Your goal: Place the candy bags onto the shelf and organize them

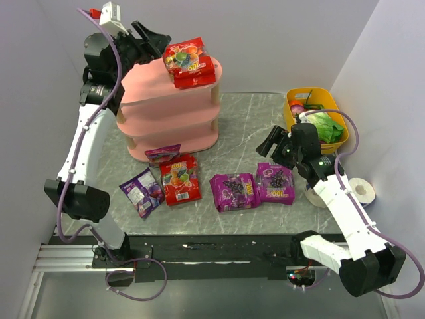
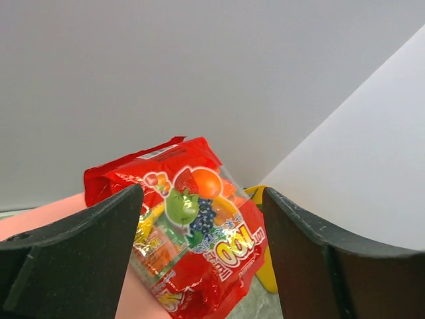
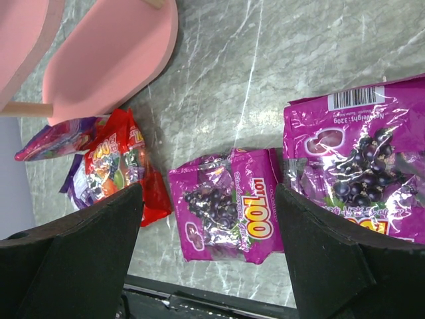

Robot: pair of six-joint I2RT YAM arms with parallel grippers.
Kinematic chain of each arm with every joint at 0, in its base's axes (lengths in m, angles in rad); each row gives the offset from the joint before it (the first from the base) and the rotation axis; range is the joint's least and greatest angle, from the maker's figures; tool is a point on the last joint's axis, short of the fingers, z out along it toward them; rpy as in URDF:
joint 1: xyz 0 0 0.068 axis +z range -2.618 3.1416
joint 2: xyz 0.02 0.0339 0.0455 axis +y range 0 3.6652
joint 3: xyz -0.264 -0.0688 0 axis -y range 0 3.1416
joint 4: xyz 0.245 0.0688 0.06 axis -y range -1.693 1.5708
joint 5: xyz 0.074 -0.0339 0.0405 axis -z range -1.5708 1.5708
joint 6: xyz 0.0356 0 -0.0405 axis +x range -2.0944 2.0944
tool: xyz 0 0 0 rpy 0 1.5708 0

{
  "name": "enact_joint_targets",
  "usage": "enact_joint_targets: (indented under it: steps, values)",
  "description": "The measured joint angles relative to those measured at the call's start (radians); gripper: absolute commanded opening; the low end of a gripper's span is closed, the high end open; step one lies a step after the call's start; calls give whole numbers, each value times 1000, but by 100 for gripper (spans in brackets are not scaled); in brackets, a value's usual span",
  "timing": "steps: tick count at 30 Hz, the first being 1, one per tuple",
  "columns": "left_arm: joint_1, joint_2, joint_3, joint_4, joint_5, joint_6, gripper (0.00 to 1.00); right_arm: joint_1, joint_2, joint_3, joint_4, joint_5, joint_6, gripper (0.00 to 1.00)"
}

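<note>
Atop the shelf (image 1: 143,83), at its right end, a red candy bag (image 1: 191,61) is propped up at a tilt, its long axis slanting toward the front-right rim, while the left gripper (image 1: 157,40) is hanging open just left of it. To the shelf's right, the open right gripper (image 1: 271,147) is hovering over magenta bags (image 1: 234,191), a barcode (image 3: 352,100) showing only in its wrist view.

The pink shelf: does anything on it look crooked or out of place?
Yes. The red candy bag on the top tier of the shelf sits turned at an angle, with one corner hanging past the edge. Lower down, a blue-violet bag lies right at the foot of the shelf.
</note>
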Motion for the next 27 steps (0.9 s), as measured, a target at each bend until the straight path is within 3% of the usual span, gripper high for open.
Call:
enact_joint_targets:
  steps: [5,15,27]
  values:
    - [0,14,-4,48,48,-42,66,0,0,-6,2,-1,1,86]
    - [-9,43,-63,95,102,-69,63,0,0,-13,2,-15,4,86]
    - [-10,157,-23,72,95,-64,62,-1,19,-13,2,-20,8,85]
